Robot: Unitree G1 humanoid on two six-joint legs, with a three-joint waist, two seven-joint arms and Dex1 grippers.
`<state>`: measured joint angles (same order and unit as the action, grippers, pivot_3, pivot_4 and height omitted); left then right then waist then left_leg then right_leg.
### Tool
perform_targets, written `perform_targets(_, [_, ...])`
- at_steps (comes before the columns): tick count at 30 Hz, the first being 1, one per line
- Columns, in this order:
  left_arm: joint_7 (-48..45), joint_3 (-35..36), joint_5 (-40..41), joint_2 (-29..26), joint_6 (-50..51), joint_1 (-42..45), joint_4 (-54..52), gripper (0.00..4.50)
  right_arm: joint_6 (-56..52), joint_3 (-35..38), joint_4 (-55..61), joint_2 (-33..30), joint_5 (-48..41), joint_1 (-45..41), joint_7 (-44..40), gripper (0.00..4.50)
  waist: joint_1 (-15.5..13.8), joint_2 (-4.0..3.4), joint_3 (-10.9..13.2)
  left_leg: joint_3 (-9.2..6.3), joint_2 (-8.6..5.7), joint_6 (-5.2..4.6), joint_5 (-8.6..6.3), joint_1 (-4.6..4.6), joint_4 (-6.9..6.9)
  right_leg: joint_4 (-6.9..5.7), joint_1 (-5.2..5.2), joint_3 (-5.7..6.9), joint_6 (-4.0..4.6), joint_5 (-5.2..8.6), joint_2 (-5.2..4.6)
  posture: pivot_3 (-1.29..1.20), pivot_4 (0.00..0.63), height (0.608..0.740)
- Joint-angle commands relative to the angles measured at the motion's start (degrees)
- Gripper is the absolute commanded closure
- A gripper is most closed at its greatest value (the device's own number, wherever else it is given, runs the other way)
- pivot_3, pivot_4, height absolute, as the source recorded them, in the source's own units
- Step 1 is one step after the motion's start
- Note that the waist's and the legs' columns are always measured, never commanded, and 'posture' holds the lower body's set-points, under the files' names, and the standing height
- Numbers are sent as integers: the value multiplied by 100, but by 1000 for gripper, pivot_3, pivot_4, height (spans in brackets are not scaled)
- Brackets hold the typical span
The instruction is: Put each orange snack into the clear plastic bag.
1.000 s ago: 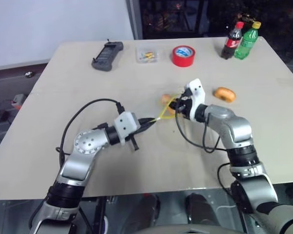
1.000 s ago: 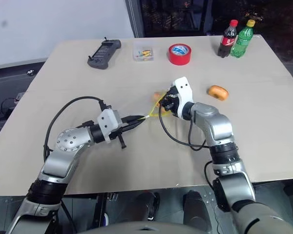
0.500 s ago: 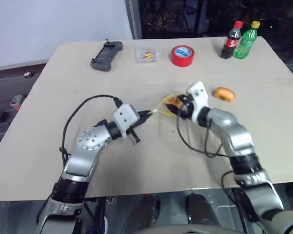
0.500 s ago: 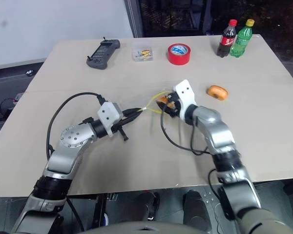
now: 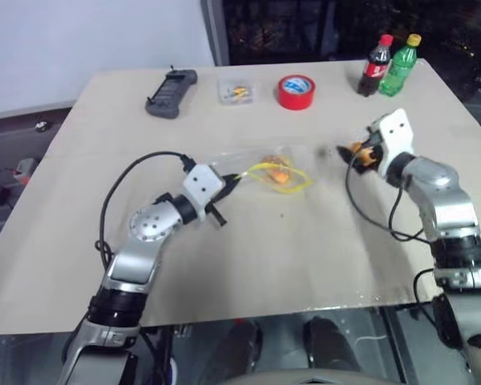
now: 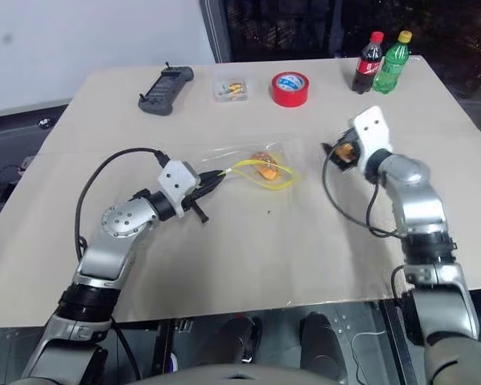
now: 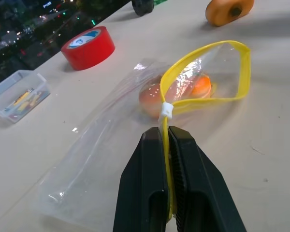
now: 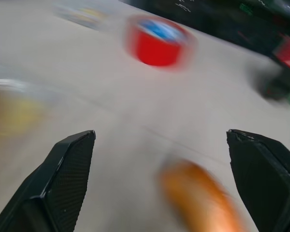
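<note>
— One snack point(image 7: 176, 92) sits inside the bag point(image 7: 116, 145), whose yellow strip the left gripper point(image 7: 165, 140) pinches. The other?

— On the table by the wide-open right gripper point(image 8: 159, 159): that snack point(image 8: 198, 203) looks light and squashy, so grip its middle gently.

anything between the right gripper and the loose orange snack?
Nothing visible. The right gripper is open, and the orange snack lies on bare table in front of its fingers. The red tape roll sits well beyond.
</note>
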<state>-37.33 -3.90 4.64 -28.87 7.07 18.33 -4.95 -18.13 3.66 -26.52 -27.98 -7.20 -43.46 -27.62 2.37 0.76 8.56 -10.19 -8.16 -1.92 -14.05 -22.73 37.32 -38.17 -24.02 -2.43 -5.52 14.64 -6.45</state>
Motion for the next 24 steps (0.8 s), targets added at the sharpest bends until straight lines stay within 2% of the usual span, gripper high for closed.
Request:
perform_targets(1, [54,49,-2,1,21,33,-248,4500,667,437,-1668,124,-124,-846,230,59,20,-1,1,6,2,0,0,1,-2,1,-1,-5,0,0,1,0,150,740])
perform_targets(5, [68,73,-7,-23,95,-5,-346,4500,1134,390,-2913,154,40,-1261,47,59,10,-1,0,12,14,-1,-1,0,-7,12,-1,-7,1,-1,8,0,150,740])
perform_targets(11, [108,123,-21,-65,202,-78,-482,4500,1250,298,-3562,129,169,-1259,-245,59,9,-2,1,15,14,-4,-3,-3,-5,14,0,-9,1,-1,8,0,150,740])
perform_targets(12, [109,131,-18,-71,214,-95,-506,4500,1249,295,-3560,121,178,-1234,-291,576,8,-2,1,14,15,-4,-3,-3,-3,13,0,-8,2,-1,9,0,150,740])
perform_targets(13, [112,138,-18,-78,227,-107,-525,4500,1237,312,-3516,115,159,-1196,-364,861,7,-2,0,14,15,-4,-3,-3,-3,12,0,-8,2,-2,10,0,150,740])
perform_targets(16, [121,140,-20,-84,256,-118,-559,4500,1237,348,-3392,92,129,-1086,-506,2332,7,-2,0,15,19,-4,-3,-2,0,12,0,-8,6,-5,13,0,150,740])
perform_targets(20, [130,124,-11,-73,252,-72,-536,4500,1278,314,-3031,69,148,-863,-628,3781,0,-2,0,14,22,-4,-3,-2,1,12,0,-8,7,-7,17,0,150,740])
perform_targets(21, [131,125,-4,-70,252,-58,-526,4500,1280,334,-2836,65,107,-781,-694,4090,-1,-2,0,15,22,-4,-3,-2,1,12,0,-8,7,-7,17,0,150,740])
perform_targets(24, [128,148,27,-66,256,-39,-505,4500,963,421,-1551,43,-241,-274,-1101,4263,-7,-3,0,13,22,-4,-3,-3,1,13,0,-8,7,-7,17,0,150,740])
